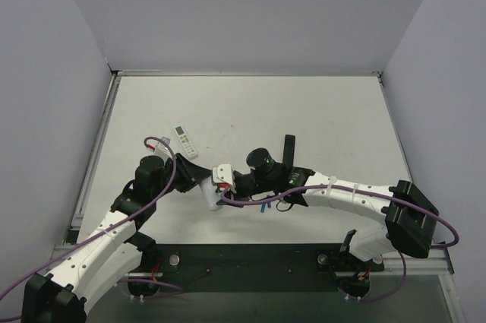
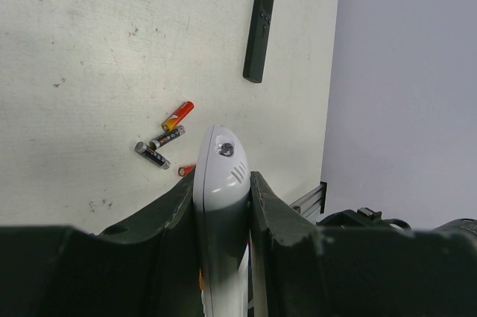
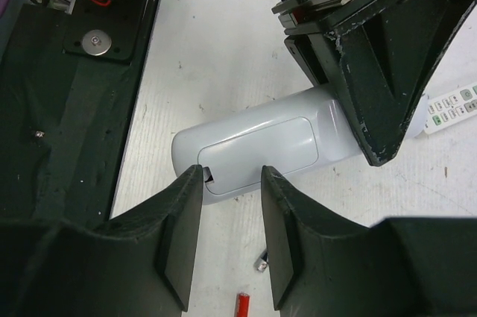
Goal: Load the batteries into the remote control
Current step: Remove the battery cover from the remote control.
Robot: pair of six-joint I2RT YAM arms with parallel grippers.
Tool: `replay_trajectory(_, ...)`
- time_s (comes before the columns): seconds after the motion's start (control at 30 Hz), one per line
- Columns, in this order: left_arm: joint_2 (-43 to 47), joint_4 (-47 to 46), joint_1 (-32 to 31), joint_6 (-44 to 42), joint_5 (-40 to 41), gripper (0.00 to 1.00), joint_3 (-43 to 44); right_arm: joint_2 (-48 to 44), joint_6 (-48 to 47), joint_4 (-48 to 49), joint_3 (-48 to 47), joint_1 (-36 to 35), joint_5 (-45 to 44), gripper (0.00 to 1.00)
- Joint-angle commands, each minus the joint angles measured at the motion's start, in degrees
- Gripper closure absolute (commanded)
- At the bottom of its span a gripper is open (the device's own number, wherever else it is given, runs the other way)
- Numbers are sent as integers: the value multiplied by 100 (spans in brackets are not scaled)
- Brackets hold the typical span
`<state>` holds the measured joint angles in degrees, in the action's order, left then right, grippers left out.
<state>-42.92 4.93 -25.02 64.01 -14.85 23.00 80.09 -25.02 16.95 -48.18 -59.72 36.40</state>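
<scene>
Right gripper [image 3: 232, 175]: jaws apart, one finger on either side of the closed battery cover on the white remote's plain back; whether the fingers touch it, I cannot tell.
Left gripper [image 2: 221, 186]: clamped on the remote control's front and back faces, holding it above the table.
Remote control [image 2: 221, 154]: between the two grippers at mid-table in the top view, with its rounded end sticking out past the left fingers.
Batteries [image 2: 152, 155]: two slim dark-bodied cells lie loose and close together on the table, at about 4 o'clock from the held remote in the top view, partly under the right arm.
Red cells [image 2: 178, 115]: one lies just beside the dark pair; a second peeks out from behind the remote's tip.
Black remote [image 1: 288, 148]: flat on the table at about 2 o'clock from the held remote, well apart from it.
Second white remote [image 1: 185, 141]: button side up at about 11 o'clock, near the left arm.
</scene>
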Motion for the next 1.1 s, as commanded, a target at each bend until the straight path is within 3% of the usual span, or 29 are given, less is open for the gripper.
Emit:
replay_trajectory(0.0, 82, -308, 5, 138, -211, 100, 222, 103, 32, 467, -95, -74, -18, 70)
replay_trajectory(0.37, -155, -282, 5, -20, -237, 100, 117, 217, 234, 1609, 353, -127, -976, 87)
replay_trajectory(0.83, -902, -282, 242, -547, -193, 100, -6, 727, 216, 2418, 485, -22, -1566, 89)
replay_trajectory(1.07, -1061, -659, 621, -626, -667, 100, -112, 858, 269, 2400, 485, 22, -1486, 89)
